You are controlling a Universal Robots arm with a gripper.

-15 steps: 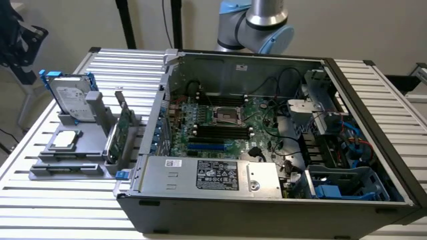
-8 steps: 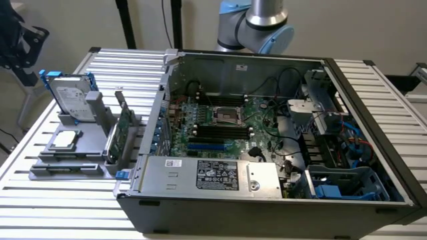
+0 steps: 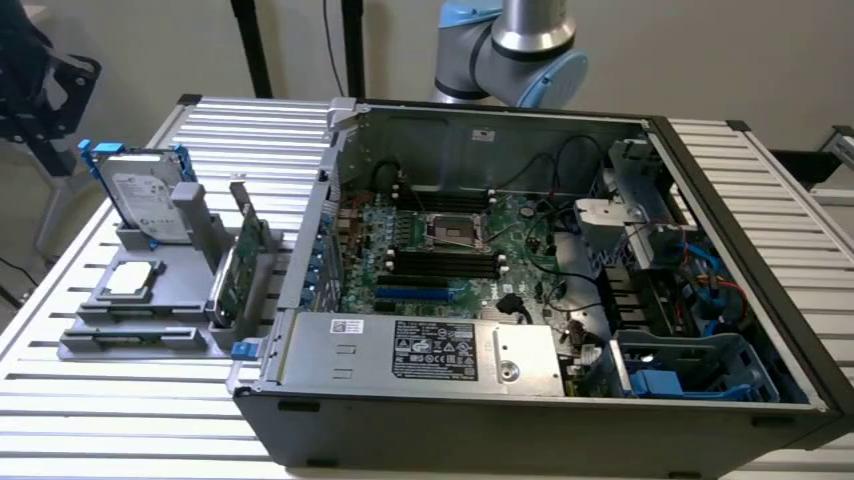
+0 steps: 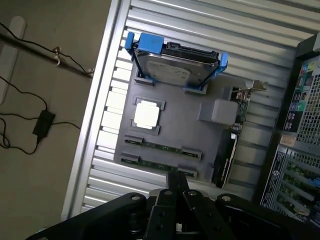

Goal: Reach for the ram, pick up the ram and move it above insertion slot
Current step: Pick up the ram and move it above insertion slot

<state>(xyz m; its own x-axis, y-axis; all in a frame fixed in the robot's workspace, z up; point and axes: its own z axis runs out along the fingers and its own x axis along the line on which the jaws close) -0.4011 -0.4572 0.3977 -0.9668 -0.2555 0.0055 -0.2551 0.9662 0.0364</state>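
No text legible anywhere. The black label (image 3: 437,352) on the power supply (image 3: 521,372) carries white print and certification marks, and a small white sticker (image 3: 346,326) sits beside it, both too small to read. The white label (image 4: 172,70) on the hard drive (image 3: 144,196) has fine print, also unreadable.

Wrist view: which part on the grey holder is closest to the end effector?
The ram, the thin green stick lying flat; the silver chip, green card and blue-railed hard drive sit farther from the end effector.
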